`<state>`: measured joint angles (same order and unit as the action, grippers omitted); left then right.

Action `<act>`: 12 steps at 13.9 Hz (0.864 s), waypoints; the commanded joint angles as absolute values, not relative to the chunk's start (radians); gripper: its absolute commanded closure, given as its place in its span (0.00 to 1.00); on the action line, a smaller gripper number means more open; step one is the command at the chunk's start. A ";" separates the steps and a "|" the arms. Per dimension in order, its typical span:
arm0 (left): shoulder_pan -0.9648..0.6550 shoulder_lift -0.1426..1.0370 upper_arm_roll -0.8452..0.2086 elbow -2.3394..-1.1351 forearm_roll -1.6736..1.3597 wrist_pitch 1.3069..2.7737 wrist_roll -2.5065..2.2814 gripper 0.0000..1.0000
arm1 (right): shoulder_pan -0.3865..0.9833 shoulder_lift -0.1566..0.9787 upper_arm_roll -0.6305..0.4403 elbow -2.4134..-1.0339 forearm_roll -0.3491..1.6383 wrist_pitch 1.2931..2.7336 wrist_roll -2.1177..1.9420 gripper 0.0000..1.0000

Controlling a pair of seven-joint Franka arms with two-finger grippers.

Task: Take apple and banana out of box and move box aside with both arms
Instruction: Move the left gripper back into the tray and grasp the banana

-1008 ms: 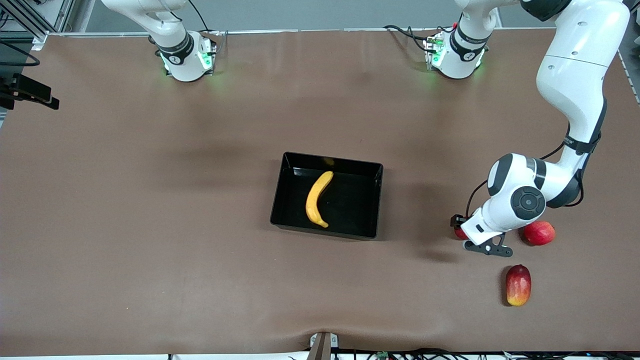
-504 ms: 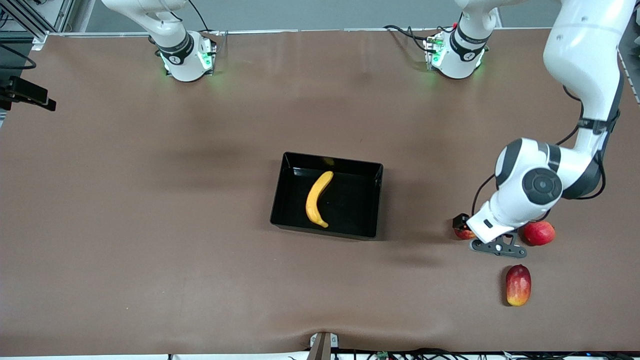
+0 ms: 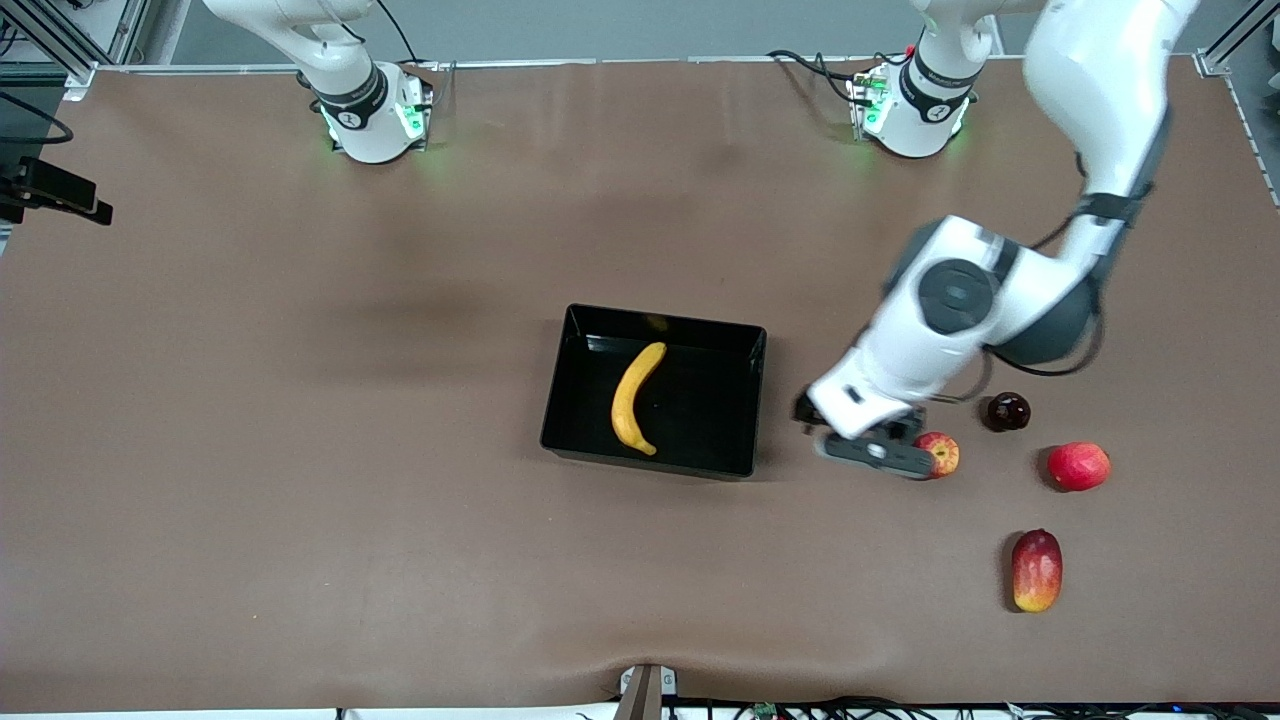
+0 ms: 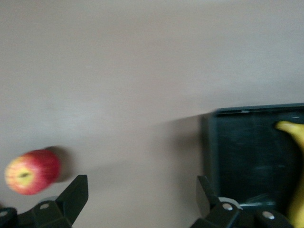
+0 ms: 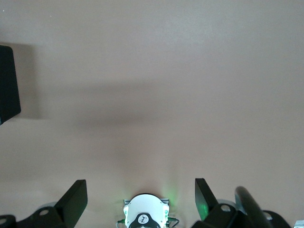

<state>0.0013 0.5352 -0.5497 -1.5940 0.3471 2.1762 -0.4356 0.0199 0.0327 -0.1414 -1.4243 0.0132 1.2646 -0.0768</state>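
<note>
The black box (image 3: 652,463) sits mid-table with the yellow banana (image 3: 636,398) lying in it. The small red apple with yellow streaks (image 3: 944,455) lies on the table, toward the left arm's end from the box. My left gripper (image 3: 868,450) is open and empty, well above the table between the box and the apple. In the left wrist view its gripper (image 4: 141,179) frames bare table, with the apple (image 4: 32,172) outside one finger and the box (image 4: 211,142) with the banana (image 4: 292,135) outside the other. My right gripper (image 5: 141,183) is open and empty, high above its own base.
A dark red round fruit (image 3: 1005,411), a plain red round fruit (image 3: 1078,466) and a red-yellow mango (image 3: 1036,570) lie near the left arm's end. The right arm's base (image 5: 142,216) shows below its gripper. A black block (image 5: 7,83) shows at that view's edge.
My left arm has swung from over the fruits toward the box, its gripper empty. The apple stays on the table. The dark red fruit, hidden before, is uncovered.
</note>
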 commanded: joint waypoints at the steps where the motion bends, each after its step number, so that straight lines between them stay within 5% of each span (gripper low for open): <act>1: -0.112 0.616 -0.546 -1.502 0.359 2.161 -0.529 0.00 | 0.018 0.044 -0.140 -1.399 0.003 1.253 -0.083 0.00; 5: -0.253 0.739 -0.522 -1.401 0.365 2.192 -0.589 0.00 | 0.012 0.049 -0.140 -1.399 0.006 1.253 -0.084 0.00; 12: -0.468 0.857 -0.368 -1.397 0.364 2.410 -0.681 0.00 | 0.005 0.109 -0.141 -1.402 0.017 1.249 -0.086 0.00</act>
